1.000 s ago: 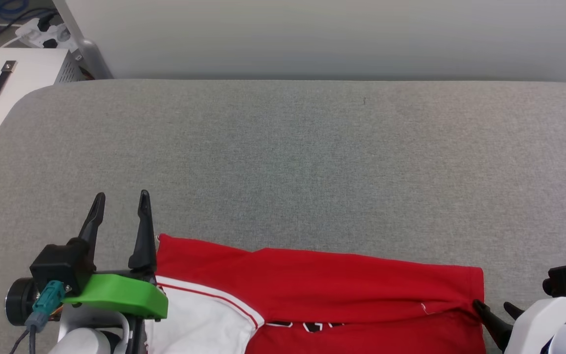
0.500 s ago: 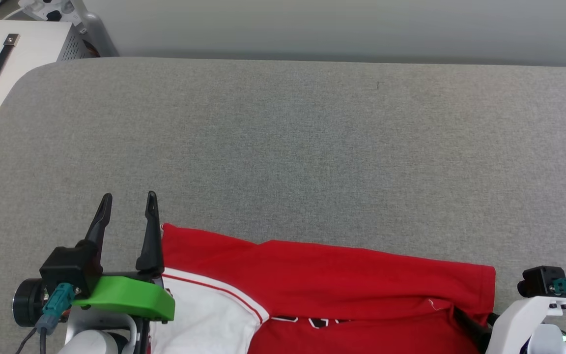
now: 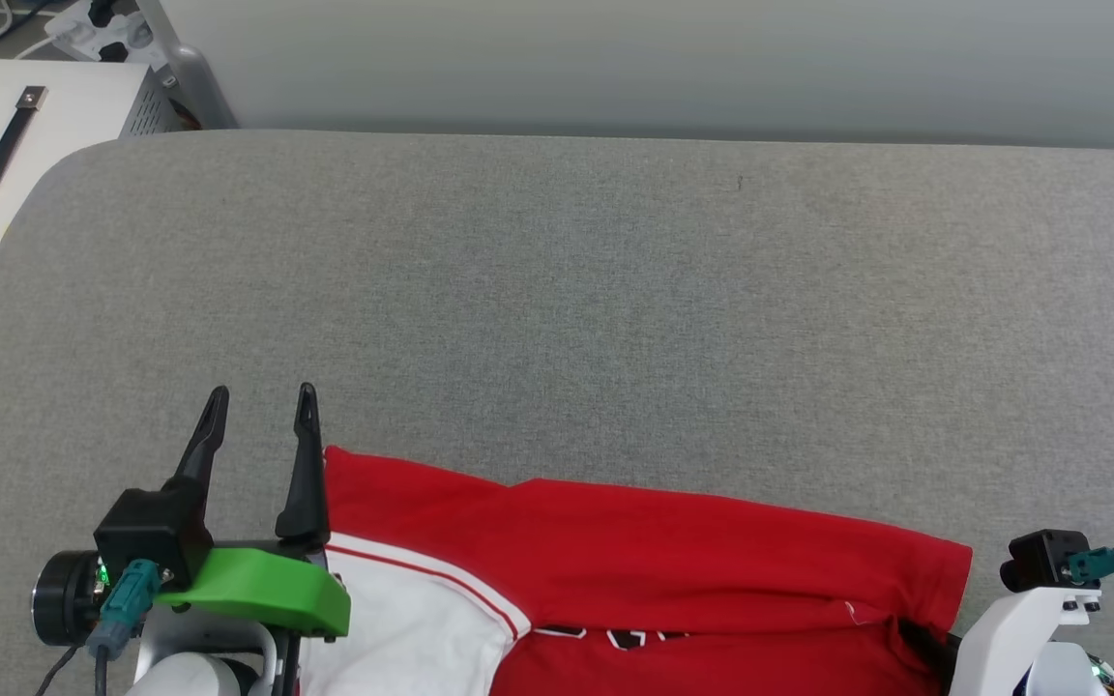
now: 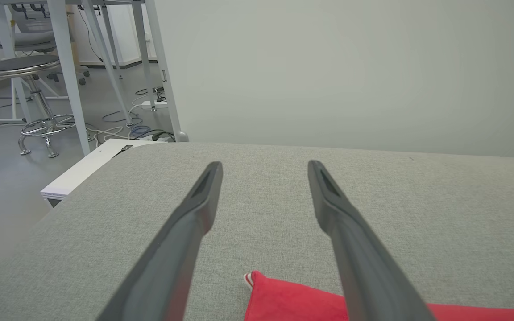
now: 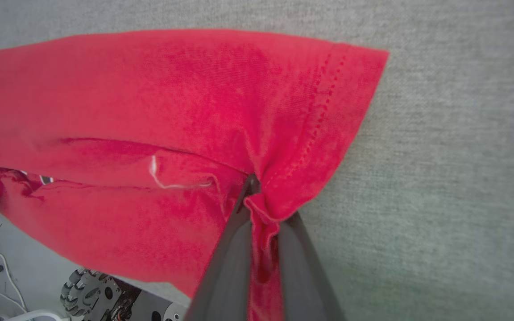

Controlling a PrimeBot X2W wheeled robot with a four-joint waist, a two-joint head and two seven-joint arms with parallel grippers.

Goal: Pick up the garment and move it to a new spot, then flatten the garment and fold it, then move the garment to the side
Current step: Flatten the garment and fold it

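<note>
Grey fabric table (image 3: 557,290) carries the red jersey T-shirt (image 3: 673,541) along its near edge; my right gripper (image 5: 263,203) has its jaws pinched on the shirt's right hem corner, my left gripper (image 3: 262,392) hovers just beside the left corner, jaws wide, empty

Light on my feeds is bright, soft and even. The grey table (image 3: 615,319) reads as one flat tone, hardly shadowed. On the left wrist view I see the left fingers (image 4: 194,223) go soft toward the bottom edge, and the legs (image 4: 67,76) at far left lean, bent by the wide lens. On the right wrist view the shirt (image 5: 172,102) looks slightly smeared and darker along its fold — a faint green cast tints the table at lower right.
</note>
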